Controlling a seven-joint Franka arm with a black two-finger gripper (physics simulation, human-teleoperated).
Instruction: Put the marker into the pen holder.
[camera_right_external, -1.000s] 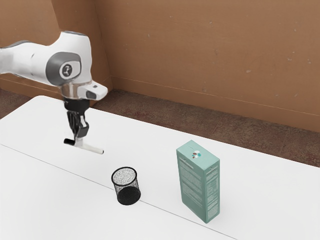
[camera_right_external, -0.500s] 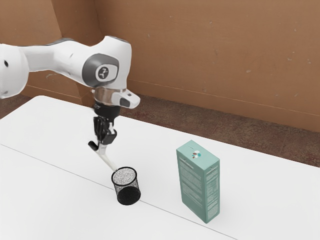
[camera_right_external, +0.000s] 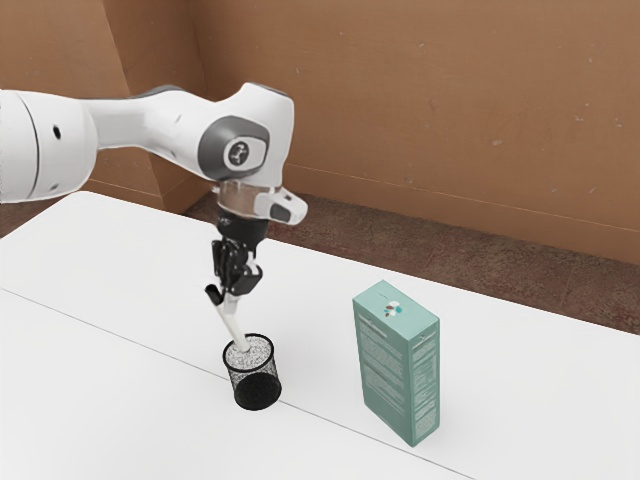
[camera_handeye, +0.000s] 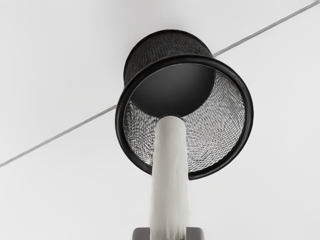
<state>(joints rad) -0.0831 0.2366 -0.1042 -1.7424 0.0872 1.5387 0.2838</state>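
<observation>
In the exterior view my gripper (camera_right_external: 232, 299) is shut on the white marker (camera_right_external: 234, 328), above and to the left of the black mesh pen holder (camera_right_external: 256, 386). The marker leans, its black end up by the fingers and its pale end down at the holder's mouth. In the wrist view the marker (camera_handeye: 170, 175) runs from between two grey fingertips across the rim of the pen holder (camera_handeye: 248, 107), its far end over the opening. How deep that end reaches is hard to tell. The holder stands upright on the table.
A tall green box (camera_right_external: 385, 370) stands on the white table (camera_right_external: 120, 400), to the holder's right in the exterior view. A thin dark line crosses the tabletop beneath the holder. A brown wall rises behind.
My arm has moved toward the exterior view's right, to the holder. The marker has swung from nearly level to steeply tilted, pale end down. Holder and box have stayed put.
</observation>
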